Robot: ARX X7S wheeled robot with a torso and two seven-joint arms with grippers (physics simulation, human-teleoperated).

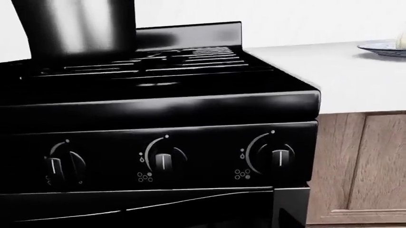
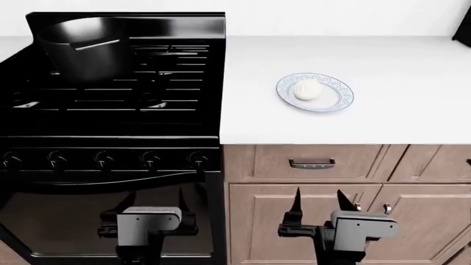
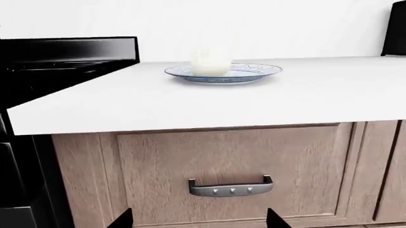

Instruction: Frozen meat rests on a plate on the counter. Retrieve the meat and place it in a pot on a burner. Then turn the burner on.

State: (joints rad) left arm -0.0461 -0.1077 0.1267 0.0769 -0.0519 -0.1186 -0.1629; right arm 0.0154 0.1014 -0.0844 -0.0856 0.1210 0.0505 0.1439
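The cream-white meat lies on the blue-rimmed plate, which sits on the white counter to the right of the stove. At the stove's back left burner stands the black pot. Both grippers hang in front of the stove and cabinets, near the height of the counter top. My left gripper is open before the stove, and my right gripper is open before the drawer, nothing between its fingers. The right wrist view shows the meat on the plate. The left wrist view shows the pot and the plate's edge.
The black stove has a row of knobs along its front; three knobs show in the left wrist view. A drawer handle sits under the counter edge. A dark object stands at the far right back.
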